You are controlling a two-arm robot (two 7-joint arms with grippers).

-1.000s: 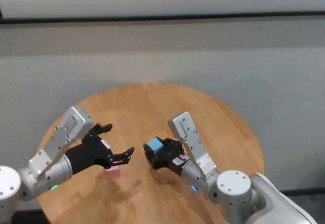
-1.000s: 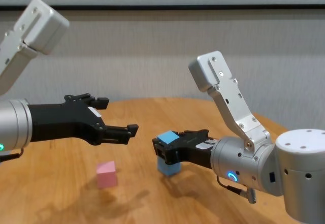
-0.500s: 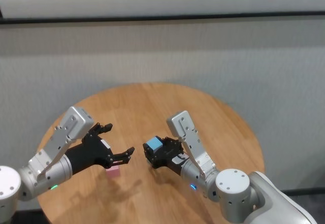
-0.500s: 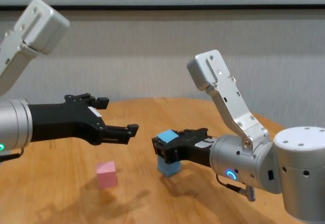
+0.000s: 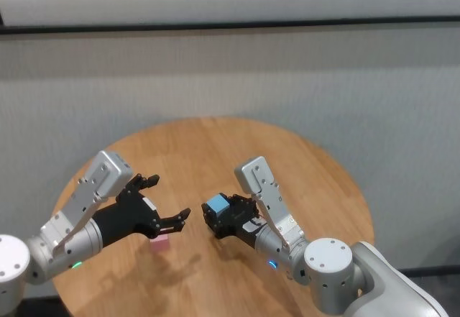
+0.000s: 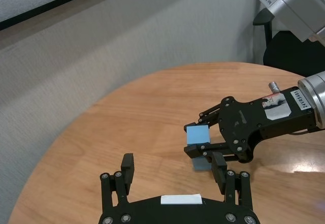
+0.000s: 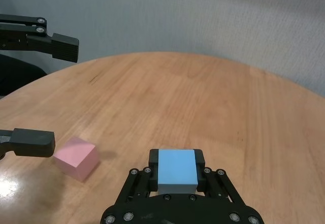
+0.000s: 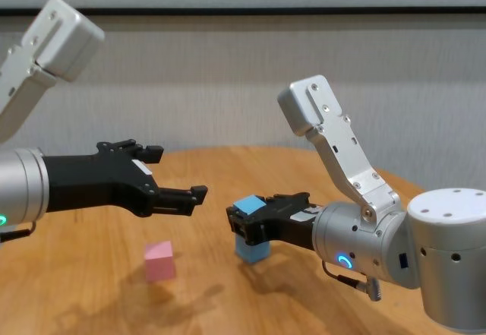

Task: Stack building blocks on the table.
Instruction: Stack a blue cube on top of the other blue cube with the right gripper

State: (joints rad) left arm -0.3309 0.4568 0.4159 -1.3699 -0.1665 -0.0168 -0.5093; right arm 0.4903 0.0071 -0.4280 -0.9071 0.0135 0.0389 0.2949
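On the round wooden counter [image 8: 213, 164], the right gripper [image 8: 241, 222] clamps a blue block [image 8: 247, 205] over another blue block [image 8: 252, 250]; left gripper [image 8: 176, 172] gapes above the pink block [image 8: 159, 260]. Misaligned release could topple it.

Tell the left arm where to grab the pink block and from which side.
Grip the pink block across two opposite vertical faces, coming straight down from above. It sits flat and alone on the table, nothing beside it, and the open left gripper hovers just above it, so a top-down approach looks clearest.
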